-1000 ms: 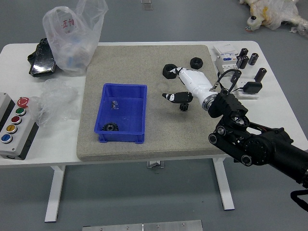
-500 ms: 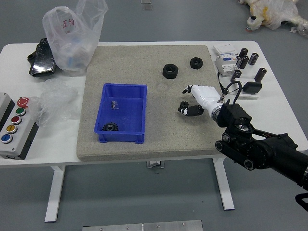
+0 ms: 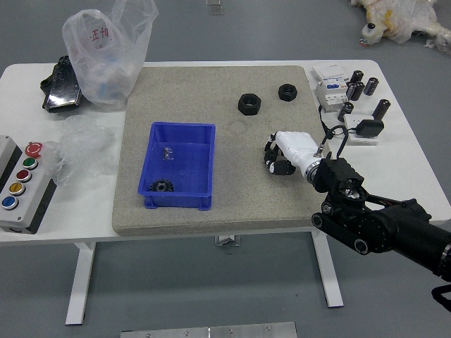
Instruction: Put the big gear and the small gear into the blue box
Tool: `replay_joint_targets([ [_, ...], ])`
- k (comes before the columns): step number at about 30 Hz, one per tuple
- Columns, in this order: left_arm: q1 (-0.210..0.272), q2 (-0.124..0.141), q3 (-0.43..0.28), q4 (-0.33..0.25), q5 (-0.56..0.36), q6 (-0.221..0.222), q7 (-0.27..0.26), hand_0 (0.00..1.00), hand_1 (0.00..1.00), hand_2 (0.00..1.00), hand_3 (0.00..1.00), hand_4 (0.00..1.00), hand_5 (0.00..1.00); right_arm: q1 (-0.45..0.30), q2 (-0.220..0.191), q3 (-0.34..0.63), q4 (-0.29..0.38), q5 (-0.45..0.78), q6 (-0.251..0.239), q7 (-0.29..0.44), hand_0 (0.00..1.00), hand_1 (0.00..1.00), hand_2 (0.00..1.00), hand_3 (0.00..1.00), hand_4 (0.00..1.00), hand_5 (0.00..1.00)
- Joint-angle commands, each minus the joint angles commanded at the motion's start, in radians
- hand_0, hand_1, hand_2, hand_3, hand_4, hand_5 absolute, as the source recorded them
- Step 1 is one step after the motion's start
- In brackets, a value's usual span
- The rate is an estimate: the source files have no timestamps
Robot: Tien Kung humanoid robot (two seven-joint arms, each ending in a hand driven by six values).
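The right hand's [image 3: 294,149] fingers are curled round the small gear [image 3: 271,151], apparently pinching it for transfer to the blue box [image 3: 192,163], beside the larger gear [image 3: 162,185].

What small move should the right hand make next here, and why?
Probably a slight lift, before going left: the right hand looks curled around a dark piece, likely a gear, over the mat, and the blue box, with one gear inside, is off to the left.

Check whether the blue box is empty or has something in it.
Not empty: in the blue box, a black gear lies by the near wall and a smaller dark part farther back.
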Motion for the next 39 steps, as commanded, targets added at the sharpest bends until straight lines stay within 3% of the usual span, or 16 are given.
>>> replay_joint_targets([
  [6, 0.0, -0.001, 0.002, 0.0, -0.004, 0.001, -0.001, 0.666, 0.558, 0.532, 0.651, 0.73, 0.376, -0.002, -0.023, 0.043, 0.078, -0.039, 0.001, -0.002, 0.472, 0.438, 0.24, 0.414, 0.135, 0.056],
  [12, 0.002, -0.001, -0.003, 0.0, 0.001, 0.0, 0.002, 0.666, 0.558, 0.532, 0.652, 0.731, 0.378, 0.006, -0.037, 0.071, 0.224, -0.095, 0.005, -0.01, 0.494, 0.446, 0.246, 0.429, 0.14, 0.043],
  [20, 0.002, -0.004, -0.006, -0.001, 0.006, -0.002, 0.004, 0.666, 0.559, 0.533, 0.653, 0.732, 0.381, 0.026, 0.024, 0.014, 0.423, -0.193, 0.011, -0.012, 0.512, 0.464, 0.253, 0.475, 0.164, 0.041],
  [21, 0.002, -0.003, -0.006, -0.001, 0.007, -0.002, 0.004, 0.666, 0.559, 0.533, 0.653, 0.732, 0.381, 0.029, 0.033, 0.004, 0.434, -0.196, 0.012, -0.012, 0.512, 0.464, 0.253, 0.475, 0.164, 0.041],
  [22, 0.002, -0.003, -0.006, -0.001, 0.006, -0.002, 0.004, 0.666, 0.558, 0.532, 0.653, 0.734, 0.388, 0.033, 0.041, -0.007, 0.439, -0.198, 0.013, -0.011, 0.528, 0.477, 0.254, 0.58, 0.322, 0.101],
  [27, 0.002, -0.001, -0.007, -0.002, 0.008, -0.003, 0.004, 0.666, 0.558, 0.532, 0.653, 0.734, 0.388, 0.042, 0.066, -0.048, 0.423, -0.198, 0.026, -0.015, 0.528, 0.477, 0.254, 0.58, 0.322, 0.101],
  [28, 0.003, -0.001, -0.009, -0.002, 0.01, -0.003, 0.005, 0.666, 0.558, 0.532, 0.653, 0.735, 0.388, 0.043, 0.068, -0.052, 0.418, -0.196, 0.03, -0.015, 0.556, 0.636, 0.617, 0.67, 0.35, 0.232],
  [33, 0.004, -0.003, -0.014, -0.003, 0.015, -0.005, 0.009, 0.666, 0.558, 0.532, 0.653, 0.735, 0.388, 0.042, 0.076, -0.062, 0.399, -0.184, 0.043, -0.022, 0.556, 0.636, 0.617, 0.67, 0.35, 0.232],
  [34, 0.004, -0.003, -0.014, -0.003, 0.015, -0.005, 0.009, 0.666, 0.559, 0.532, 0.653, 0.734, 0.388, 0.041, 0.077, -0.065, 0.396, -0.182, 0.047, -0.024, 0.627, 0.733, 0.786, 0.77, 0.644, 0.342],
  [39, 0.002, -0.004, -0.012, -0.004, 0.013, -0.006, 0.009, 0.666, 0.559, 0.532, 0.653, 0.734, 0.388, 0.036, 0.08, -0.081, 0.391, -0.171, 0.073, -0.039, 0.627, 0.733, 0.786, 0.77, 0.644, 0.342],
])
